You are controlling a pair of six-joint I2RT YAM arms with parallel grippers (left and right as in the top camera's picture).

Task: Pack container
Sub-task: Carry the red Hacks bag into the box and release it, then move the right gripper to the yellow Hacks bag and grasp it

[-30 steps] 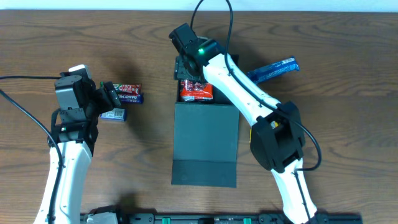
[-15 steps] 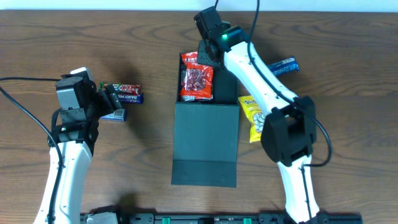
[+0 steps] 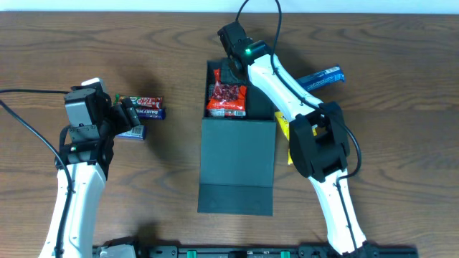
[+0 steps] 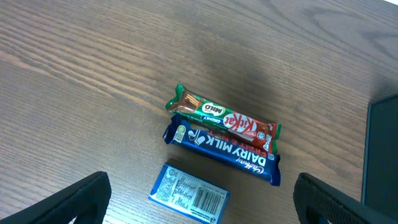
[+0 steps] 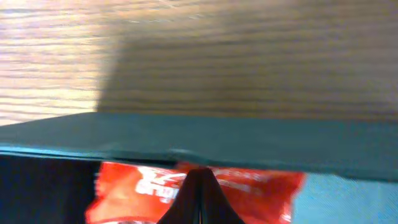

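Your right gripper (image 5: 199,180), jaws closed on the packet (image 5: 255,182) edge, holds it inside the container (image 3: 237,165) for seating; your left gripper (image 4: 202,190) hovers, jaws wide, above 2 bars (image 4: 222,148), ready to pick.

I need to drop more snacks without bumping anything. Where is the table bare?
Bare wood: between the bars and the container, and right of the right arm, below the blue packet. Crowded: the container's right edge, where a yellow packet lies under that arm, and around the left gripper by the bars.
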